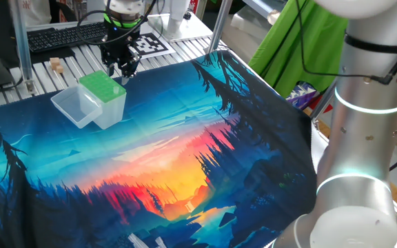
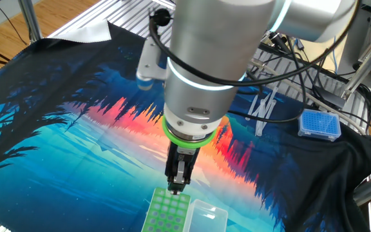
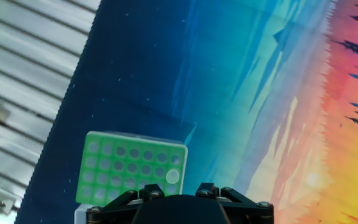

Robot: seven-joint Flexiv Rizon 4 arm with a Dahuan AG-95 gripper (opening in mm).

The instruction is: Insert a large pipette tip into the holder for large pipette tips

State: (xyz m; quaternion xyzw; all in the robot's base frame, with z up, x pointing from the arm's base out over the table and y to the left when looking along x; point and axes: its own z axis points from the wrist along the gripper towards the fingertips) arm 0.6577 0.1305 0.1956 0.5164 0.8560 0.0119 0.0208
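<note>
A robot arm hangs its gripper [image 1: 121, 69] straight down over the far edge of a green-topped holder [image 1: 103, 87], which sits on a colourful forest-sunset cloth [image 1: 185, 151] covering the bench, with a clear tub [image 1: 74, 107] touching its left side. From the hand view, one whitish tip [image 3: 173, 176] already stands in a hole near the holder's right edge. The fingers [image 2: 178, 177] look close together, but they clamp nothing; a blue tip box [image 2: 320, 124] lies well apart.

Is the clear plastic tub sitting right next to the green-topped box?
Yes, the clear tub sits directly against the side of the green-topped box on the printed cloth.
</note>
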